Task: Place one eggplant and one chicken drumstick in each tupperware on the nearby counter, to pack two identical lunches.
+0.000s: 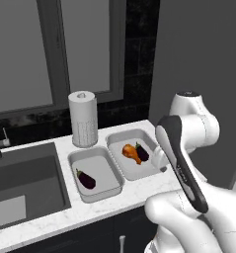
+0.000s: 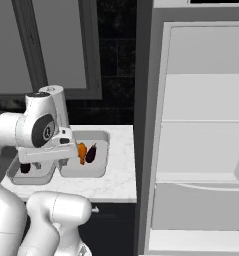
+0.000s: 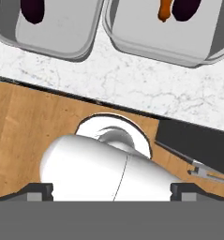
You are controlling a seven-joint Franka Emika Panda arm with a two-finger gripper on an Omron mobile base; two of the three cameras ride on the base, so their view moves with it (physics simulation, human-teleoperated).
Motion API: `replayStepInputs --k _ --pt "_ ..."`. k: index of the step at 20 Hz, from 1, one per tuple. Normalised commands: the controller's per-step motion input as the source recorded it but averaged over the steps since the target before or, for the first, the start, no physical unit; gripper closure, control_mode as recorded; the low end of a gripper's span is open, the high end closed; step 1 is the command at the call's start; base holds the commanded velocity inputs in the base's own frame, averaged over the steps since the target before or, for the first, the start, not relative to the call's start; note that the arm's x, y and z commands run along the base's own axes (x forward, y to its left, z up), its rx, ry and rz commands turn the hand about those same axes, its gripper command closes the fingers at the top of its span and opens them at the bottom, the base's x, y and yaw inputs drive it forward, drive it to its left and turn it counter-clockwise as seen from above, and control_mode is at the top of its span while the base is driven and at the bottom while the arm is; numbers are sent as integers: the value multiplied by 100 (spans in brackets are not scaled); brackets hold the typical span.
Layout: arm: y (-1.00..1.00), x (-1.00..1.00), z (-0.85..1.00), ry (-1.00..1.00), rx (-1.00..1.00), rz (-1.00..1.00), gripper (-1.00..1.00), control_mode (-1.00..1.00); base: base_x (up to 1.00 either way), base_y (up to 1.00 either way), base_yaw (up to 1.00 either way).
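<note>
Two pale-grey tupperware trays sit side by side on the marble counter (image 1: 114, 203). Inside the left tupperware (image 1: 103, 170) lies one dark purple eggplant (image 1: 86, 179). The right tupperware (image 1: 139, 170) holds an orange chicken drumstick (image 1: 132, 152) next to a second eggplant (image 1: 142, 152). From the hand view both trays (image 3: 62, 30) (image 3: 146, 40) show at the top, beyond the counter edge. My gripper (image 3: 111, 191) hangs in front of the counter, above the floor, open with its tips far apart and nothing between them.
A paper towel roll (image 1: 83, 118) stands behind the trays, and a dark sink basin (image 1: 20, 183) lies to their left. An open grey fridge (image 2: 201, 150) stands right of the counter. Dark cabinet fronts (image 1: 122, 242) and wood floor (image 3: 19, 140) are below.
</note>
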Motion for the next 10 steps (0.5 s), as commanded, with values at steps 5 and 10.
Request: replayStepInputs --k 5,10 --pt "0 -6 4 -4 0 0 -100 -100 0 0 0" --pt "0 -1 0 0 0 0 -100 100 -16 -9 -2"
